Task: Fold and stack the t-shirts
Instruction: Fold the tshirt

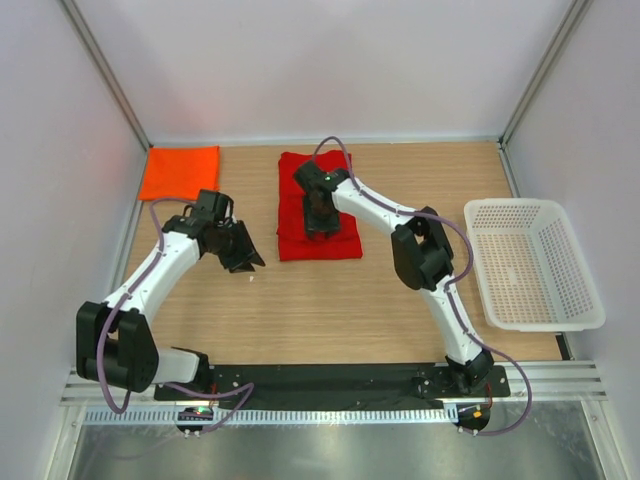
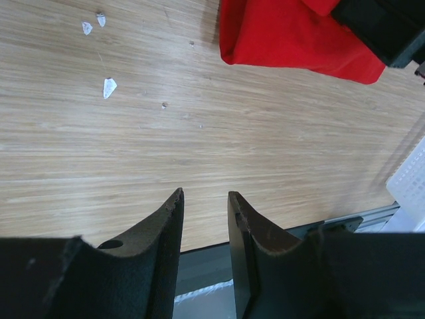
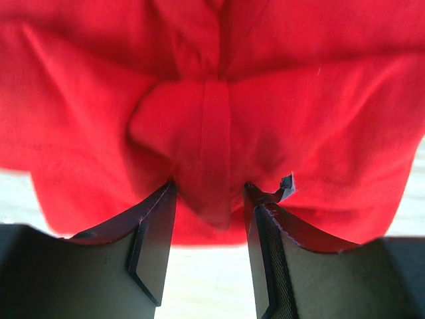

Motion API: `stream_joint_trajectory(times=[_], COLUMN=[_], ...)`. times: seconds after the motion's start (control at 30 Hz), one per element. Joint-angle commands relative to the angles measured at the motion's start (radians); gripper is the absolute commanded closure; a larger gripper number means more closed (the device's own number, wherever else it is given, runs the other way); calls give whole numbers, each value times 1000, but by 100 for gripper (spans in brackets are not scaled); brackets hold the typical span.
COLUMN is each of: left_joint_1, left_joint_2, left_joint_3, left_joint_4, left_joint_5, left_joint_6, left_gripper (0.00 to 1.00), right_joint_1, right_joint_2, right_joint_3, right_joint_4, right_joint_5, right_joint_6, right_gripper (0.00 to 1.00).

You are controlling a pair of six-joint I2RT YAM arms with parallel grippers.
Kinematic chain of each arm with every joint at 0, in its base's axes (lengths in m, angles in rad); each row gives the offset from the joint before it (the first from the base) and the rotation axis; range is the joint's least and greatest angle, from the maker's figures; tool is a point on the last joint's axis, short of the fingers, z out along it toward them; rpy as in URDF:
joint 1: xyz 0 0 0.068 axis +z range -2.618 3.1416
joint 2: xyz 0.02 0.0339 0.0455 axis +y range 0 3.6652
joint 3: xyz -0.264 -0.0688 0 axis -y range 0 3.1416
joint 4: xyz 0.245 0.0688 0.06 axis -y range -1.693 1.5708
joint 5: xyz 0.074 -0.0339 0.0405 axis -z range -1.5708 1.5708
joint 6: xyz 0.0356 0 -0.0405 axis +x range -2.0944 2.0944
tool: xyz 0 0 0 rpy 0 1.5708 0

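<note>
The red t-shirt (image 1: 300,240) lies folded into a rectangle at the back middle of the wooden table. My right gripper (image 1: 320,225) points down onto it. In the right wrist view its jaws stand open with the tips pressed into the red t-shirt (image 3: 299,100). A raised pleat of cloth sits loosely between them at the right gripper (image 3: 210,186). The orange t-shirt (image 1: 180,172) lies folded at the back left corner. My left gripper (image 1: 245,262) hovers left of the red t-shirt (image 2: 285,33). The left gripper (image 2: 204,194) is open and empty above bare wood.
A white mesh basket (image 1: 515,205) stands at the right edge, and its corner (image 2: 408,179) shows in the left wrist view. Small white flecks (image 2: 109,86) lie on the table. White walls close the back and both sides. A black base rail runs along the near edge.
</note>
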Motion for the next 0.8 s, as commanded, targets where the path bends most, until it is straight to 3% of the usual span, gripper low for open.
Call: stream_joint_trajectory(times=[0.0, 0.23, 0.43, 0.63, 0.77], left_joint_1=[-2, -2, -4, -2, -1], left_joint_2=[9, 13, 49, 246, 386], left_joint_3=[34, 34, 56, 204, 351], left_joint_4=[2, 7, 48, 184, 121], left_joint_5=[25, 29, 41, 126, 85], left_joint_6=[26, 31, 26, 2, 14], left_gripper=[66, 66, 66, 64, 70], right_joint_1=[-5, -52, -110, -130, -133], right_joint_2=[19, 91, 237, 28, -45], right_joint_3=[89, 230, 549, 315, 213], right_joint_4=[0, 66, 34, 48, -31], right_joint_5=[106, 166, 92, 13, -21], right_joint_6=[-25, -108, -146, -144, -103], right_gripper=[49, 49, 49, 48, 49])
